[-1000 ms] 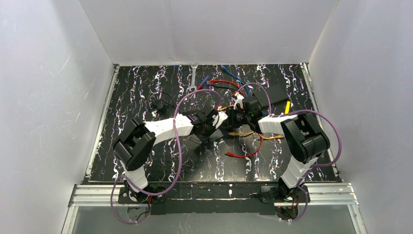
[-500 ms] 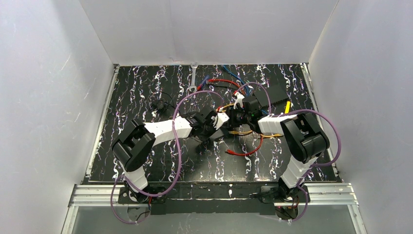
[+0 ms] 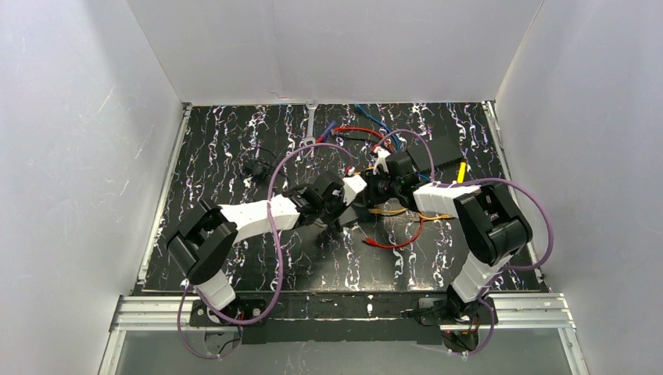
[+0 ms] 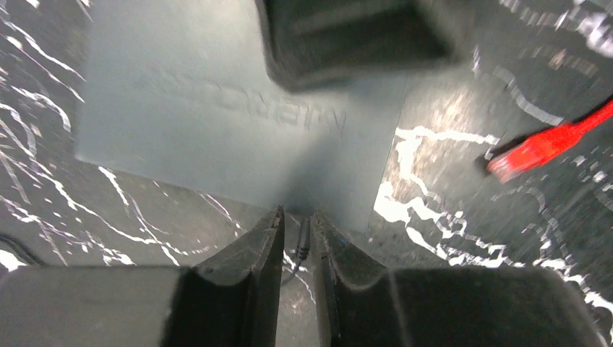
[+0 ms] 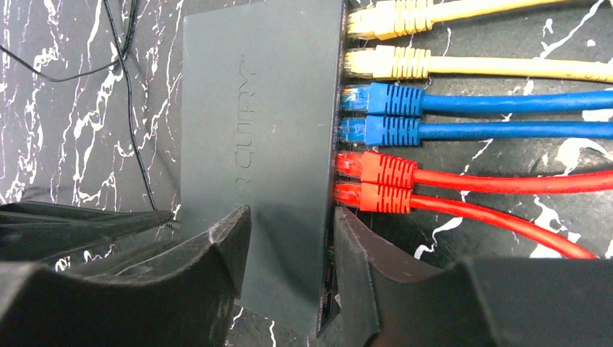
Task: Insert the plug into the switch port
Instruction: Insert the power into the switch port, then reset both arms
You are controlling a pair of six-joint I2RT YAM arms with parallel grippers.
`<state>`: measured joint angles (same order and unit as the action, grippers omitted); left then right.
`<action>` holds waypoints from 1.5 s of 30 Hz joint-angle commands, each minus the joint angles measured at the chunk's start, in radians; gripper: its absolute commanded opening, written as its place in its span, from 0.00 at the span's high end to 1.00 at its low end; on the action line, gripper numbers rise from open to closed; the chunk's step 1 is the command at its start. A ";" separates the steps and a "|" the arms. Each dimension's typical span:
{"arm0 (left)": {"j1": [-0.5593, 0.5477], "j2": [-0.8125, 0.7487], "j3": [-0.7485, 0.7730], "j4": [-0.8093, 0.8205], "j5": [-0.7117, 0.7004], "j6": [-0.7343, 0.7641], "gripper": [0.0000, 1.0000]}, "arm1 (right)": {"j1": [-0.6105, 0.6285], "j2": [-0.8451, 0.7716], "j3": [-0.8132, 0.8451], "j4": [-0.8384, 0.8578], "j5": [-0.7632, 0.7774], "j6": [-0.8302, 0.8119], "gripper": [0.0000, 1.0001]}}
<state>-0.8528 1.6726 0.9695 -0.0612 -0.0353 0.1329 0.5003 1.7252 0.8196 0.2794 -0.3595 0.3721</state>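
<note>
Lying loose at right in the left wrist view, the red plug (image 4: 538, 148) is ungripped. The left gripper (image 4: 298, 217), bottom centre, is open only a slit and empty, with the switch (image 4: 217, 123) just above.

Right wrist view: the right gripper (image 5: 293, 217) straddles the switch, half open. If it is not clamping, the switch may slide. No container shows. Six other plugs (image 5: 387, 130) fill its right edge.

Top view: the grippers meet at the centre.

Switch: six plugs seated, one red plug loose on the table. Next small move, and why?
Probably draw the left claw back to the left, away from the switch and the loose red plug, and open it wider: the plug lies unheld near the switch, and the right claw straddles the switch.
</note>
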 commanded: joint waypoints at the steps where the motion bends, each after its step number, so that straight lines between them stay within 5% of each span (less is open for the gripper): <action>1: -0.008 -0.124 -0.015 0.149 -0.053 -0.038 0.77 | 0.009 -0.066 0.043 -0.156 0.077 -0.017 0.42; 5: -0.008 -0.186 -0.025 0.099 -0.118 -0.075 0.62 | -0.001 -0.113 0.101 -0.227 0.151 -0.032 0.28; 7: -0.008 -0.228 -0.018 0.053 -0.157 -0.109 0.40 | -0.002 -0.152 0.132 -0.272 0.203 -0.043 0.23; 9: -0.008 -0.297 -0.016 -0.002 -0.201 -0.155 0.04 | -0.002 -0.206 0.152 -0.325 0.268 -0.052 0.18; 10: -0.008 -0.318 -0.014 -0.027 -0.225 -0.179 0.02 | -0.002 -0.239 0.155 -0.342 0.304 -0.055 0.15; 14: -0.005 -0.475 0.023 -0.190 -0.330 -0.289 0.02 | -0.002 -0.405 0.144 -0.417 0.487 -0.065 0.02; 29: -0.005 -1.013 0.204 -0.720 -0.562 -0.438 0.02 | -0.002 -1.049 0.157 -0.741 0.921 -0.116 0.01; 39: -0.006 -1.398 0.023 -0.683 -0.690 -0.361 0.02 | -0.001 -1.271 0.031 -0.708 1.037 -0.192 0.01; 45: -0.005 -1.454 -0.032 -0.670 -0.754 -0.314 0.02 | -0.002 -1.284 -0.031 -0.676 1.056 -0.224 0.01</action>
<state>-0.8555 0.2100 0.9489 -0.7471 -0.7048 -0.2268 0.5034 0.4408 0.8143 -0.4603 0.6498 0.1879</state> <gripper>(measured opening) 0.981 0.985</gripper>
